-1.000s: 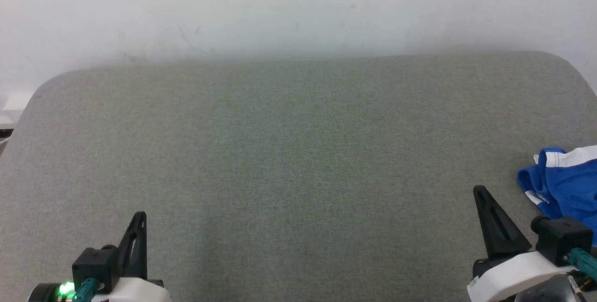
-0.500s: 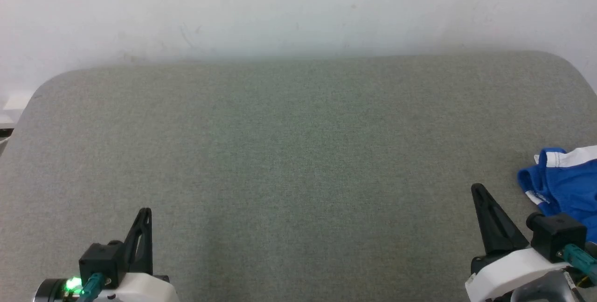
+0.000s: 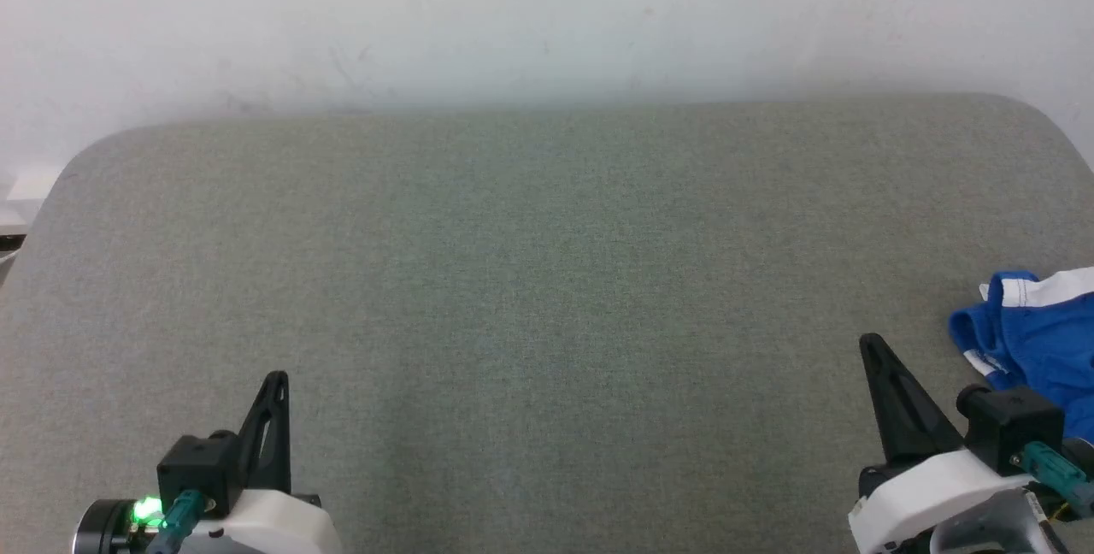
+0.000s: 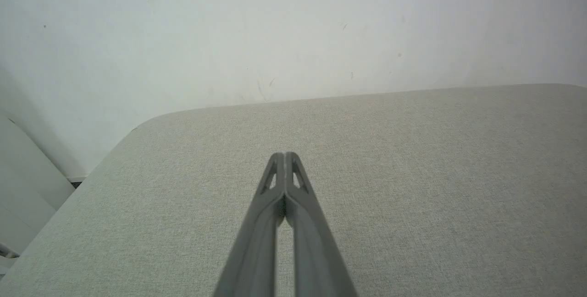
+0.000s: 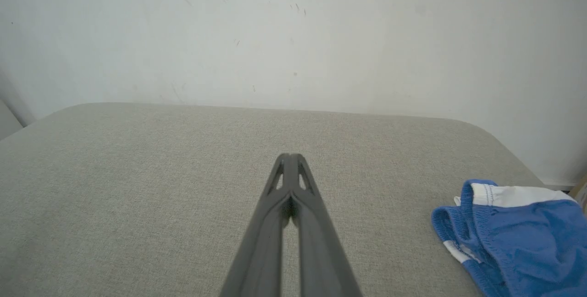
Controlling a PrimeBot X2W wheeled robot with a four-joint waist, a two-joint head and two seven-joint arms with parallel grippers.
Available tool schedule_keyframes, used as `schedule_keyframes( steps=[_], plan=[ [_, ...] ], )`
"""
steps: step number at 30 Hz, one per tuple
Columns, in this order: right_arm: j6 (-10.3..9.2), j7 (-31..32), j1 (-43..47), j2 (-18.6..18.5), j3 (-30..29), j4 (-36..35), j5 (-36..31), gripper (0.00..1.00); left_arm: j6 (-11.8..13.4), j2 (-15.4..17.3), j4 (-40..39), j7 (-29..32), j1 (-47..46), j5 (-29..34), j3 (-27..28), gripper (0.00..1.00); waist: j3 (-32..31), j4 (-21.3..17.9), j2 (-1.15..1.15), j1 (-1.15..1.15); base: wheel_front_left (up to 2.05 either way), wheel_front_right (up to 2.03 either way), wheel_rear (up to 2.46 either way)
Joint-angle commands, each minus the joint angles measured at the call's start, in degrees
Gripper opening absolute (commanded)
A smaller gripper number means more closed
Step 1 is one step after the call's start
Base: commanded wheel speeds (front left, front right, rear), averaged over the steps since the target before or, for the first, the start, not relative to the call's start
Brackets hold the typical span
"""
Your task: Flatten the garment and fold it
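Note:
The garment (image 3: pixel 1038 340), bright blue shorts with white trim, lies crumpled at the right edge of the grey-green padded table (image 3: pixel 547 280); part of it runs out of the head view. In the right wrist view the garment (image 5: pixel 518 237) sits at the lower right, off to the side of the fingers. My right gripper (image 3: pixel 870 347) is shut and holds nothing, a short way left of the shorts; its tips meet in the right wrist view (image 5: pixel 290 157). My left gripper (image 3: pixel 276 381) hovers at the lower left, also shut and holding nothing, tips together (image 4: pixel 284 156).
A pale wall (image 3: pixel 547 15) rises right behind the table's far edge. The table has rounded far corners, with its left edge (image 3: pixel 34 212) dropping off to the floor. Bare padded surface spreads between the two grippers.
The left gripper has crept forward and slightly right. The right gripper has edged a little forward and left. The shorts lie as before.

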Motion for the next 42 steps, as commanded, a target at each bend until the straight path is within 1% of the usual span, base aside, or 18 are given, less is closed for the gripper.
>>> schedule_keyframes(
  steps=[1, 42],
  plan=[
    [-0.06, -0.34, -1.11, 0.13, 0.12, 0.35, -0.5, 0.0, -0.39, -0.75, 0.32, 0.28, -1.23, 0.87, 0.52, 0.0, 0.0, 0.01, 0.0, 0.0, 0.0, 0.0, 0.0],
    [-0.1, -1.32, -4.19, 0.22, 0.5, 4.45, -3.91, 0.0, -5.18, -8.47, 2.38, 2.24, -4.55, 7.35, 4.16, 0.0, 0.12, 0.18, 0.0, 0.0, 0.0, 0.0, 0.0]
  ],
)
